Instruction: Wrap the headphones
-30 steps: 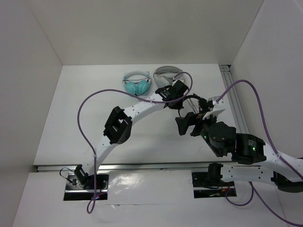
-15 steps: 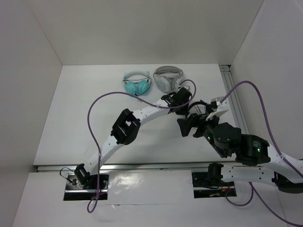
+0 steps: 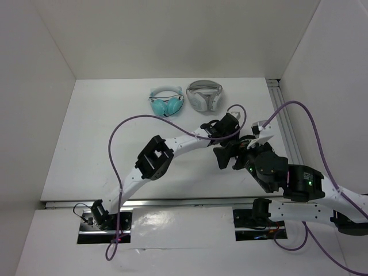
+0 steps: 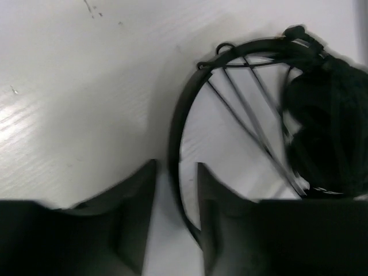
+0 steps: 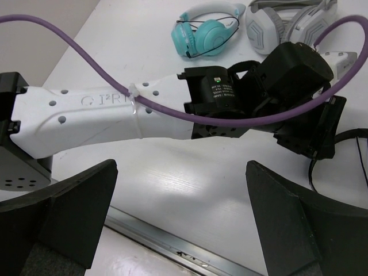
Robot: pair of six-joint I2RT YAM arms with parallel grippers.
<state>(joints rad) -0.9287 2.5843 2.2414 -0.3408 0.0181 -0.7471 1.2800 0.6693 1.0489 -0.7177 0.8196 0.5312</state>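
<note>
**Claws gather over black headphones, cable only loosely wound**

Nearest the bases, the right claw (image 5: 181,172) hangs wide open and empty above the worktop (image 5: 172,190). Just beyond it, the left claw (image 4: 175,172) is parted a little, astride the thin band of the headphones (image 4: 179,115) lying flat right of centre, without pinching it. The cable (image 4: 247,109) crosses the band in slack strands beside an earcup. With nothing clamped, those turns could spring free, or a finger could snag the band on lifting. Teal headphones (image 3: 165,103) and a white-grey pair (image 3: 204,95) lie farthest back.
</note>
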